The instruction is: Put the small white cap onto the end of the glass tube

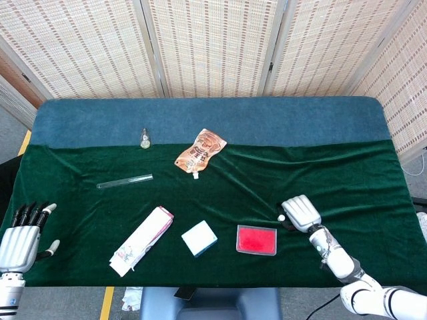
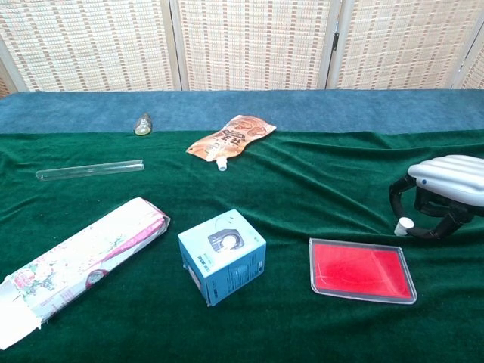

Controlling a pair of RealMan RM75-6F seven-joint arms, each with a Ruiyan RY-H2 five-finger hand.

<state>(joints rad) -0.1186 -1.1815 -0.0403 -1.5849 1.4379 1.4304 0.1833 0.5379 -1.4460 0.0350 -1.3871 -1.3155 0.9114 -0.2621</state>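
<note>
Chest view, right robot hand [image 2: 448, 181] apparently pinching white cap [image 2: 404, 225], red case [image 2: 362, 270] just beside, glass tube [image 2: 90, 169] well apart

The right hand [image 1: 299, 212], silver-backed with dark fingers, sat low over the table at the right side, knuckles up and palm down. In the chest view the same hand [image 2: 448, 175] showed its pale ridged back on top, with dark fingers [image 2: 398, 198] arched down and curling inward beneath it. Whether the fingertips pressed on anything could not be told. Its wrist and white forearm ran back toward the lower right corner of the head view. The left hand [image 1: 20, 243] showed only in the head view, at the lower left edge beside the table, palm hidden, dark fingers straight and spread apart, thumb stuck out sideways, holding nothing.
</note>
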